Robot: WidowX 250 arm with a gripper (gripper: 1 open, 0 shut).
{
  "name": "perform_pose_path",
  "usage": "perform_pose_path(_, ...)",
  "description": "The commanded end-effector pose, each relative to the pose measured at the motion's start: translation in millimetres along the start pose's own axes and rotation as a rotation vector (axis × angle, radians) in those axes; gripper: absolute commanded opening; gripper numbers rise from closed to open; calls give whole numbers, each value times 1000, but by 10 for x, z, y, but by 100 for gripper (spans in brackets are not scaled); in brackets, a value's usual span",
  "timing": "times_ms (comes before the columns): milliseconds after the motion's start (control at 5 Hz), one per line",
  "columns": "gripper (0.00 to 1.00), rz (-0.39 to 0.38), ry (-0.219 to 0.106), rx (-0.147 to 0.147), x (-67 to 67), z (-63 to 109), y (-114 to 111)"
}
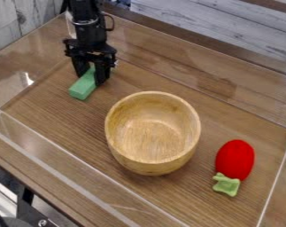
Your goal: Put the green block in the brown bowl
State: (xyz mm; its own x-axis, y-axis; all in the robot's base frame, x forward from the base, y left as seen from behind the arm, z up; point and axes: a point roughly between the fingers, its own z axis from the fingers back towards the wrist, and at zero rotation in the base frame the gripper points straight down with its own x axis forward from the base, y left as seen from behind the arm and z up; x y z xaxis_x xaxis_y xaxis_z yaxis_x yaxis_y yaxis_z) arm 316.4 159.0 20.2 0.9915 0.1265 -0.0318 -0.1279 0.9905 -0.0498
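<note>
The brown bowl (153, 140), the largest thing on the wooden worktop (212, 61), sits in the near middle and has nothing in it. Next in size comes the gripper (90, 71), reaching in at the far left; its fingers are closed on the green block (81, 86). The block lies to the far left of the bowl, well short of the rim; whether it touches the wood, I cannot tell. The step in hand looks like the pick-up, with the grip just made or nearly so. The next move calls for a straight lift, high enough to clear the bowl's thick wall, then a swing right and nearer, stopping over the middle before letting go.
</note>
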Motion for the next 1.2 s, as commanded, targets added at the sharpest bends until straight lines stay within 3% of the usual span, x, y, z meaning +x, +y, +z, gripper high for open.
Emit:
perform_pose_path(0, 0, 24, -62, 10, 69, 304, 10)
perform_pose_path(400, 0, 71, -87, -6, 31, 677, -130)
perform_pose_path(600, 0, 87, -104, -29, -60, 988, -453)
perform_pose_path(800, 0, 63, -86, -45, -267, 1055, -905)
perform_pose_path(1000, 0, 12, -66, -44, -455, 906, -1293)
